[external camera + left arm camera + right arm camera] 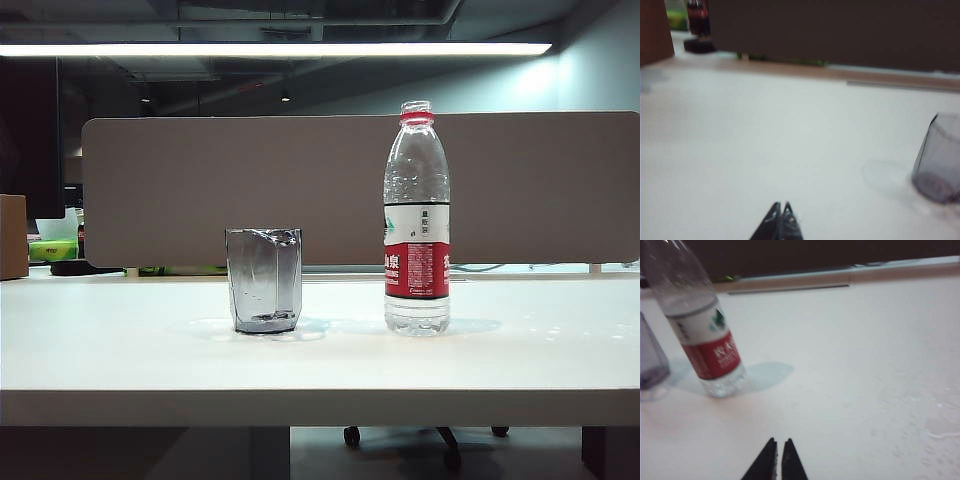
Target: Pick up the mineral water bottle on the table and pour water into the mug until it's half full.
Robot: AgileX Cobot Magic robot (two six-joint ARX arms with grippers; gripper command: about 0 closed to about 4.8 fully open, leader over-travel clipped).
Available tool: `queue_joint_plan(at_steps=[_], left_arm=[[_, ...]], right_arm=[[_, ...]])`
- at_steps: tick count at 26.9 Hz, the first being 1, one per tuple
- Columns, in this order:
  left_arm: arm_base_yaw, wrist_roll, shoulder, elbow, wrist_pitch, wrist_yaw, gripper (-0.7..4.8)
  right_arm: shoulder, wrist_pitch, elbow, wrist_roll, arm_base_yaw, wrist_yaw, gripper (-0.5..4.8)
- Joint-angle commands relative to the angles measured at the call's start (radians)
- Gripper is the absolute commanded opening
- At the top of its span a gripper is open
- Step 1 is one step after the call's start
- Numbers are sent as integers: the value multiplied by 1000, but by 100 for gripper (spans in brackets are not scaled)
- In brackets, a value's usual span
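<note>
Bottles: one mineral water bottle [417,220], upright on tabletop [320,360]; 3 o'clock of mug
Mugs: one mug [264,280]
Grippers: left gripper [780,209], right gripper [779,445]; fingers together, empty

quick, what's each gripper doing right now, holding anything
Left gripper: closed, holding nothing, over bare table off to one side of the mug.
Right gripper: closed, holding nothing, short of the mineral water bottle.

Ceiling strip light [275,48] glares; wrist views soft, blurred; background dim.
</note>
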Motion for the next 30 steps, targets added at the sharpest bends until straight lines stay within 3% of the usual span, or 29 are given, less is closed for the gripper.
queue_joint_plan(at_steps=[1,3,6,9,11,12,14,16,21,23,26,30], left_arm=[[-1,-8,0,99,16,113,-5],[-1,-45,0,170,6,230,-5],[-1,-145,2,283,-10,412,-5],[-1,-236,2,392,-85,545,-5],[-1,-243,2,476,-194,589,-5],[0,-229,2,550,-319,589,-5],[0,-175,7,621,-454,570,-5],[0,-124,13,670,-565,531,-5],[0,-70,23,686,-677,481,-5],[0,-69,23,686,-676,482,-5],[0,-64,23,686,-675,481,-5],[0,-62,23,686,-675,477,-5]], right_arm=[[-2,41,42,292,-3,-6,35],[-2,41,79,392,-5,-35,35],[0,41,172,380,-4,-132,35],[6,24,299,329,-4,-214,32],[20,-47,410,234,-4,-242,21],[52,-153,517,100,-4,-243,22],[111,-255,622,-45,-4,-254,22],[187,-298,691,-127,-4,-269,36],[353,-192,714,-145,9,-277,80],[474,-100,709,-140,42,-249,164],[613,14,697,-132,103,-241,172],[835,190,661,-133,255,-177,182]])
